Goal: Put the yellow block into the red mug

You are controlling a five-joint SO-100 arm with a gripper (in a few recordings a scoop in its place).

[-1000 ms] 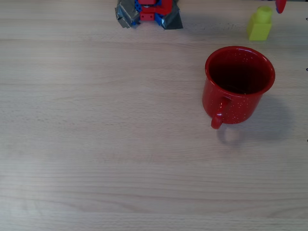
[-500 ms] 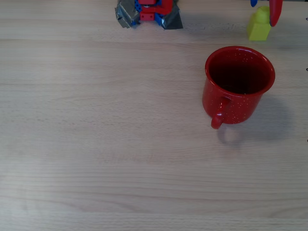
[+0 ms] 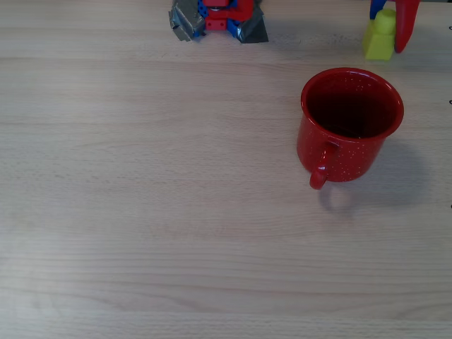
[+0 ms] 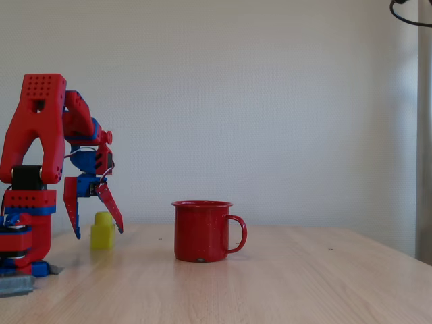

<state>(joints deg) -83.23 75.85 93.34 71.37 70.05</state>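
The yellow block (image 3: 380, 39) stands on the wooden table at the top right of the overhead view, just beyond the red mug (image 3: 351, 123). In the fixed view the yellow block (image 4: 102, 231) sits left of the red mug (image 4: 201, 231), whose handle points right. My gripper (image 4: 98, 229) is open and reaches down around the block, one finger on each side, tips close to the table. From above, the gripper (image 3: 388, 28) shows a red finger (image 3: 405, 25) along the block's right side and a blue part at its upper left. The mug looks empty.
The arm's red and blue base (image 3: 219, 18) is fixed at the table's top edge, left of the block; in the fixed view the base (image 4: 23, 223) is at the far left. The wooden table (image 3: 155, 212) stretches bare to the left and front.
The gripper has come down into the overhead view from the top edge, and its red finger has lowered along the block's right side. Block and mug have not moved.
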